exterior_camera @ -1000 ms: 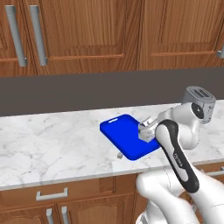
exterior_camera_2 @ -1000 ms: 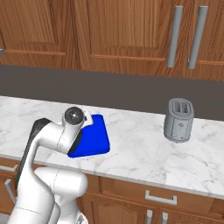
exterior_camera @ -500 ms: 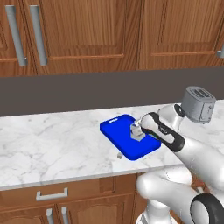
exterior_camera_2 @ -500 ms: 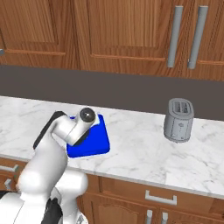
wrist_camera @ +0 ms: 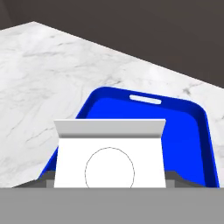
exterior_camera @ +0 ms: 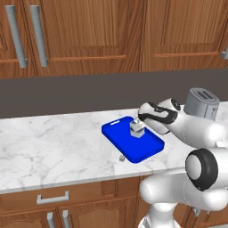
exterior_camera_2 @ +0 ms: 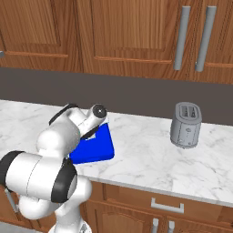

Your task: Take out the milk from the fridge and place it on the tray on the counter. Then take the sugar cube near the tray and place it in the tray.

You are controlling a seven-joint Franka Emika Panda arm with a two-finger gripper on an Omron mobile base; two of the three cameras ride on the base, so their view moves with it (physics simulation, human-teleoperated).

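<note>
1. The milk [exterior_camera: 136, 128] is seen at the centre of the left base view, upright over the middle of the tray [exterior_camera: 116, 132]; whether its base touches the tray floor cannot be told.
2. The gripper [exterior_camera: 138, 125] is positioned at the carton, reaching in from the right of that frame. The milk appears pinched between the fingers, though the finger tips themselves are hidden.
3. In the hand view the carton's white gable top [wrist_camera: 109, 151] is found at lower centre, close to the camera, with the tray's blue rim and its slot [wrist_camera: 145, 99] lying beyond it, toward the top.
4. The tray rests on the counter [exterior_camera: 53, 147], near its front edge.
5. The sugar cube [exterior_camera: 121, 157] is noted on the marble just below the tray's lower left edge, slightly apart from it.
6. A toaster [exterior_camera_2: 186, 124] stands at right of centre in the right base view, well apart from the tray [exterior_camera_2: 98, 145].
</note>
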